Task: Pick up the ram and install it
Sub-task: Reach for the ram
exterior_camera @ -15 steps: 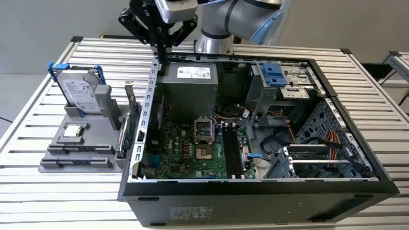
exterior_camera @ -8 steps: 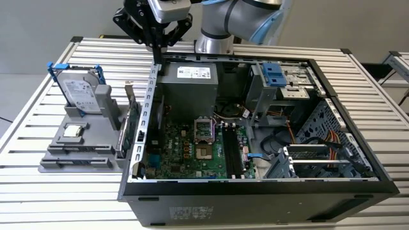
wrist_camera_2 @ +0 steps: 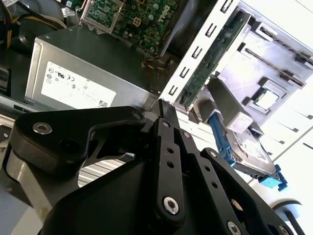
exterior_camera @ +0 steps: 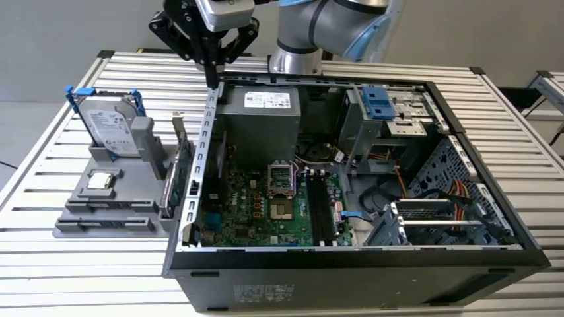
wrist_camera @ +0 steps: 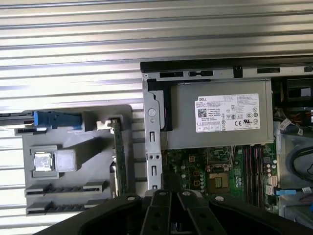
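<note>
Black two-finger gripper [exterior_camera: 213,71]: closed, with nothing visible in the grip. The second wrist view shows the fingertips [wrist_camera_2: 165,122] meeting. It hangs above the far corner of the open black computer case [exterior_camera: 352,281], on the exterior view's left, by the grey power supply box [exterior_camera: 260,119].

Ram: can't place it for sure. Two long slots [wrist_camera: 63,188] sit at the near end of the grey parts tray [exterior_camera: 97,228], on the exterior view's left of the case. They show dark strips, either a stick or bare slot, can't tell. Same for the black memory slots [exterior_camera: 316,211] on the green motherboard [exterior_camera: 255,205].

Handling, my read: light, stiff, thin, fragile. Pinch across the thin faces at mid-length near the top edge, off the chips and contacts. Keep it square to the slot.

Views: the first wrist view looks straight down and gives the tray layout, with a square processor chip [wrist_camera: 41,162] and the green expansion card with metal bracket [wrist_camera: 117,156] edge-on. The second wrist view gives the card's face and the silver hard drive with blue rails [wrist_camera_2: 249,152]. The exterior view adds gripper height over the case and the whole interior.
</note>
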### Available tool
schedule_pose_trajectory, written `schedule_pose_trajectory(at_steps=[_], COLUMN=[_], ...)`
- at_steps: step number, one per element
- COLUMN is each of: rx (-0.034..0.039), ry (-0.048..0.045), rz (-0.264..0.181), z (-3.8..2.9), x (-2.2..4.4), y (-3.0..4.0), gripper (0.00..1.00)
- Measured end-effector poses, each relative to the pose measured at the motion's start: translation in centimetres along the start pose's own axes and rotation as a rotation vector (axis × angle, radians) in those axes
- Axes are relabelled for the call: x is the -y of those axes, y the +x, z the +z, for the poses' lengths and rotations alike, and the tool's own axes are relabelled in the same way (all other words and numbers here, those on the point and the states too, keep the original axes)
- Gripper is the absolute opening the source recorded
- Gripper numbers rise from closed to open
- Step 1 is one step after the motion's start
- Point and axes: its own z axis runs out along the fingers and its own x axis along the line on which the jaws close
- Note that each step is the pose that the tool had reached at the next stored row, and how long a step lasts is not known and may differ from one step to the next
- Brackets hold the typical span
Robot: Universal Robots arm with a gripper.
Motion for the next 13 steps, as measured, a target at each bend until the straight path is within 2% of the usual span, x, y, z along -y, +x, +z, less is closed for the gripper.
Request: schedule_pose_trajectory(at_steps=[13], rx=[0.0], ry=[0.0], rz=[0.0], z=[-0.03], x=[0.09], y=[1.26], gripper=[0.0])
